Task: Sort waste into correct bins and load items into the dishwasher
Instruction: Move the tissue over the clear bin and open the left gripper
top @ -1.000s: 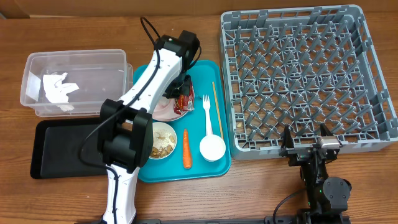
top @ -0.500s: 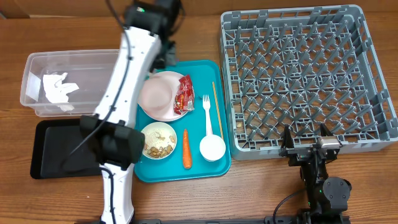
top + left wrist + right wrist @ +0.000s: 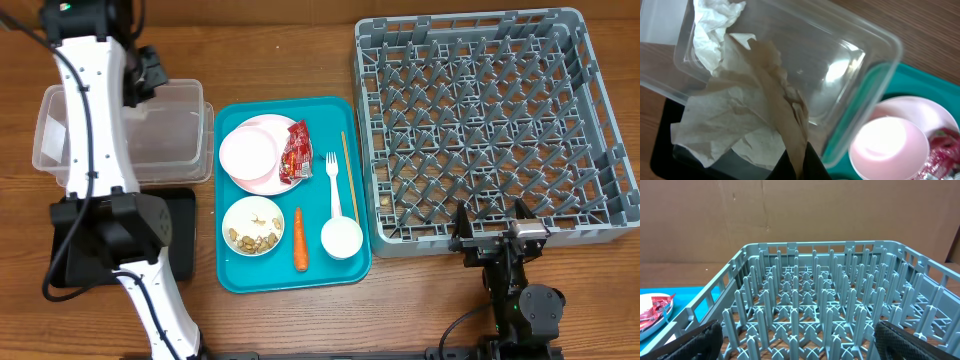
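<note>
Left gripper (image 3: pixel 799 162) was clamped tight on a crumpled paper napkin (image 3: pixel 735 115), held above the clear tub (image 3: pixel 850 55). A second napkin (image 3: pixel 715 20) lay inside the tub. Right gripper (image 3: pixel 497 238) sat with jaws spread wide, holding nothing, at the grey dish rack (image 3: pixel 480 120) near edge. The red wrapper (image 3: pixel 296 153) lay across the pink plate (image 3: pixel 250 155) rim, with the carrot (image 3: pixel 298 240) on the teal tray (image 3: pixel 230 280).
</note>
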`<state>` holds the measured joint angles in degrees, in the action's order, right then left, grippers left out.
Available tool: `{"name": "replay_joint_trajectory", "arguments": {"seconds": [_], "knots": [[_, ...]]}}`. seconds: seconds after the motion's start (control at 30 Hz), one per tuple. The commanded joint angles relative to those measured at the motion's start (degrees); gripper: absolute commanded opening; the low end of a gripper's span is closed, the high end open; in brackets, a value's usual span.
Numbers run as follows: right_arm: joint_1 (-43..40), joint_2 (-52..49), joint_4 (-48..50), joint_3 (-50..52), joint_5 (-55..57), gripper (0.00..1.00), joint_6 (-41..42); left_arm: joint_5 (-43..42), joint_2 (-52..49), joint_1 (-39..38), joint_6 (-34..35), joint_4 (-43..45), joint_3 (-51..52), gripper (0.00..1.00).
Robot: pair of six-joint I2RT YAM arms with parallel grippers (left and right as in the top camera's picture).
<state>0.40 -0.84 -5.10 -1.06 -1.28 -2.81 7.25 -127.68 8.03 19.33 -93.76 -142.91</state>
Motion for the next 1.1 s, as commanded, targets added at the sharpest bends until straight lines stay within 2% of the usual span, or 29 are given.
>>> {"name": "replay_joint_trajectory", "arguments": {"seconds": [0.0,0.23,0.37,0.5,0.7,0.77,0.97,1.07], "knots": [[-0.2,0.6,0.4,0.6,-0.1,1.00,0.0,-2.8,-0.2,1.8,-0.1,1.9,4.5,0.04],[-0.2,0.6,0.4,0.6,-0.1,1.00,0.0,-2.8,-0.2,3.8,-1.3,8.9,14.7,0.04],[-0.2,0.6,0.4,0.6,-0.1,1.00,-0.1,-2.8,-0.2,4.2,-1.8,11.1,17.2,0.04],[-0.2,0.6,0.4,0.6,-0.1,1.00,0.0,-2.6,-0.2,4.6,-1.8,11.6,17.2,0.19],[-0.2,0.6,0.4,0.6,-0.1,1.00,0.0,-1.4,-0.3,5.4,-1.8,12.0,17.2,0.34],[-0.2,0.6,0.4,0.6,-0.1,1.00,0.0,-1.4,-0.3,5.6,-1.8,12.1,17.2,0.45],[-0.2,0.6,0.4,0.6,-0.1,1.00,0.0,-1.7,0.0,5.6,-1.8,11.6,16.0,0.44],[-0.2,0.6,0.4,0.6,-0.1,1.00,0.0,-4.8,0.2,5.5,-2.9,9.9,13.3,0.39]]}}
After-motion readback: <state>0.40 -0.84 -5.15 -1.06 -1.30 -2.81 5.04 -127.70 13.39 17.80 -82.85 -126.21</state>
